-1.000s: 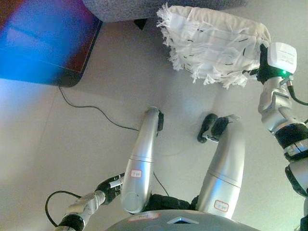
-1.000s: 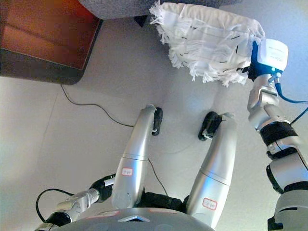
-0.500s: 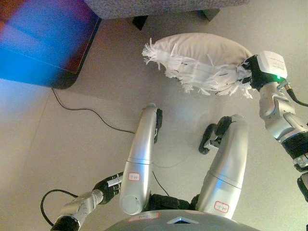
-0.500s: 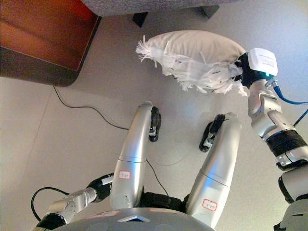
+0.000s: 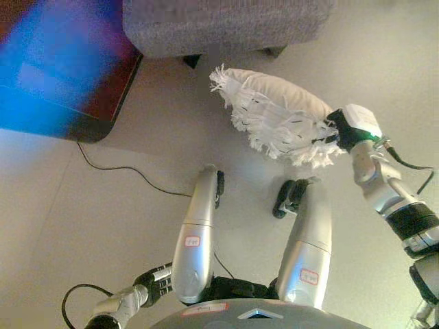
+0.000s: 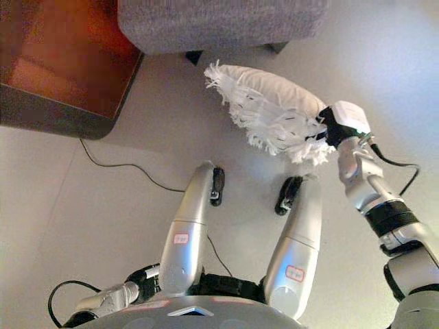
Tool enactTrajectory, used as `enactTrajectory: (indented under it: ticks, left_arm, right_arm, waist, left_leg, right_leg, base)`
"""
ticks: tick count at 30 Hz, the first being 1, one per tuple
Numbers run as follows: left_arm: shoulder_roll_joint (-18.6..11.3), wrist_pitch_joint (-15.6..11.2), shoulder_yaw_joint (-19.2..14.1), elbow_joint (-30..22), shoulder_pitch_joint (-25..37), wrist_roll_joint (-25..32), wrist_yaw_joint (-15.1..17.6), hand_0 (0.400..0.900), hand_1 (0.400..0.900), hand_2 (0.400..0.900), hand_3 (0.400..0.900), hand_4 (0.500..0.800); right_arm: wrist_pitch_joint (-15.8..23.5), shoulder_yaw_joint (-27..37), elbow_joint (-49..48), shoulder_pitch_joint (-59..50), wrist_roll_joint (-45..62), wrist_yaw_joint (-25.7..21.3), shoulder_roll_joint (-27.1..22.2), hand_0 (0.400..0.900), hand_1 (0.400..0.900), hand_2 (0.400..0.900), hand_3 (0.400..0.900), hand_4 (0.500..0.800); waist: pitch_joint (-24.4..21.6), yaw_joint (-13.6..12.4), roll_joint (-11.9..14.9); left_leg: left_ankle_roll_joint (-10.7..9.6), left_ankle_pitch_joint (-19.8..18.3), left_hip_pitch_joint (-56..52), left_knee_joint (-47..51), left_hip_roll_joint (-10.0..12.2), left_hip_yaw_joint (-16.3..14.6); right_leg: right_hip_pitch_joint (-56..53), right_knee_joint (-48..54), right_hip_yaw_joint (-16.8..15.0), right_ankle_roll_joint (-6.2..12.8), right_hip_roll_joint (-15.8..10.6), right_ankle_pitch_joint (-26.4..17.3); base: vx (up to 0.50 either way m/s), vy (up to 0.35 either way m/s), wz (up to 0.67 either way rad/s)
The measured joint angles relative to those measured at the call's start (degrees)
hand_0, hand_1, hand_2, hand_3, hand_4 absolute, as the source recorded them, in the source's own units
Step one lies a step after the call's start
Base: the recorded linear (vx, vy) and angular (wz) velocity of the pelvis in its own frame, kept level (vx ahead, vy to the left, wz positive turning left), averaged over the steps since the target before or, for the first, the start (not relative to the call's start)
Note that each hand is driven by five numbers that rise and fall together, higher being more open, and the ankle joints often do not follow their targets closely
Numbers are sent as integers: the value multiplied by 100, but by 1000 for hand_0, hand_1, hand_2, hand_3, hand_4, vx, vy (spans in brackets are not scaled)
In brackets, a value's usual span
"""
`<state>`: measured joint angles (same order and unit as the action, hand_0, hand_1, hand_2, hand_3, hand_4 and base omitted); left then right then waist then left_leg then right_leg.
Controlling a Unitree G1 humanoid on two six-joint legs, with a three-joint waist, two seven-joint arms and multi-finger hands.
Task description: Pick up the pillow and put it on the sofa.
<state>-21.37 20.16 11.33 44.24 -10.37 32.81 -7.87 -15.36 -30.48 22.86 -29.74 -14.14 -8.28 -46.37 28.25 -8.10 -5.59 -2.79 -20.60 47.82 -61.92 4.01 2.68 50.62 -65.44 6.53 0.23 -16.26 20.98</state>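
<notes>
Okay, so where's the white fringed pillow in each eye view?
Left eye view: the white fringed pillow sits right of centre in the upper half, held at its right end by the right hand.
Right eye view: the same pillow, slightly further left.
Shared landmark: the grey fabric sofa along the top edge, just above the pillow.
</notes>
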Motion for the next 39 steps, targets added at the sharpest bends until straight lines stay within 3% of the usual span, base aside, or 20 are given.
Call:
enactTrajectory:
  ticks: [3,7,9,13,18,25,28,30,32,35,39]
  left_arm:
    - [65,-6,-35,238,67,-311,100,900,900,900,900,800]
    - [146,55,-104,442,321,-575,125,900,900,900,900,800]
    - [197,283,-71,613,569,-688,210,900,900,900,900,800]
    - [368,215,-63,1314,828,-1237,321,900,900,900,900,800]
    - [419,69,241,2014,1041,-1748,141,900,900,900,900,800]
    - [415,-31,317,2261,953,-2283,-144,900,900,900,900,800]
    - [332,-50,319,2293,1011,-2543,-320,900,900,900,900,800]
    - [342,-96,326,2299,937,-2570,-406,900,900,900,900,800]
    - [279,-124,292,2320,752,-2573,-395,900,900,900,900,800]
    - [131,-180,210,2337,901,-2570,-435,900,900,900,900,800]
    - [-13,-337,221,2229,1363,-2522,-467,900,900,900,900,800]
  right_arm:
    - [2,-99,-1,2,-11,73,306,400,400,400,400,500]
    - [143,-191,85,-28,91,304,443,400,400,400,400,500]
    - [296,-215,450,-88,474,646,433,400,400,400,400,500]
    - [433,-587,1011,-418,538,884,527,400,400,400,400,500]
    - [486,-1099,2623,-1622,563,1653,342,400,400,400,400,500]
    - [580,-1216,2632,-1918,695,2192,-72,400,400,400,400,500]
    - [603,-1216,2615,-1963,693,2513,-213,400,400,400,400,500]
    - [629,-1218,2618,-2087,691,2658,-322,400,400,400,400,500]
    - [853,-1239,2598,-2223,703,2757,-179,400,400,400,400,500]
    - [1131,-1438,2434,-2419,772,3036,-202,400,400,400,400,500]
    - [1467,-1453,2427,-2527,831,3286,-186,400,400,400,400,500]
  waist:
    - [-177,2,210]
    - [-601,-85,479]
    - [-686,-149,487]
    - [-1189,-170,461]
    - [-1652,-385,400]
    - [-2132,-541,344]
    - [-2156,-656,591]
    - [-2201,-705,573]
    - [-2213,-921,635]
    - [-2263,-733,886]
    - [-2231,-630,949]
  left_leg:
    - [-210,436,-1000,1129,37,-35]
    - [-479,916,-2006,2525,192,-122]
    - [-505,1127,-2694,3163,256,-133]
    - [-573,1473,-3655,4186,434,-116]
    - [-585,1902,-4265,4848,452,-145]
    - [-481,2103,-4469,5327,519,-1049]
    - [-563,2026,-3907,4881,369,-1386]
    - [-389,2171,-3960,5652,69,-1341]
    - [181,2636,-4268,5896,-85,-1176]
    - [365,2518,-4330,5900,-336,-1235]
    - [499,2500,-4752,6250,-314,-1167]
  right_leg:
    - [-944,865,290,-6,-39,-222]
    - [-1849,1910,550,-52,175,-494]
    - [-2539,2461,713,-40,252,-590]
    - [-3541,3389,991,-49,536,-715]
    - [-4289,3967,1387,-56,577,-736]
    - [-5094,4828,2075,59,721,-905]
    - [-5398,5339,2006,70,700,-1025]
    - [-5533,5523,1708,194,749,-1054]
    - [-5531,5482,1321,359,707,-1030]
    - [-5580,5214,1516,605,476,-1130]
    - [-5440,4512,1412,778,304,-1262]
  base:
    - [259,-168,1]
    - [246,-219,9]
    - [174,-177,11]
    - [191,-169,30]
    - [174,-25,22]
    - [228,38,45]
    - [211,153,5]
    - [233,186,-32]
    - [171,218,5]
    - [196,149,20]
    - [244,-123,27]
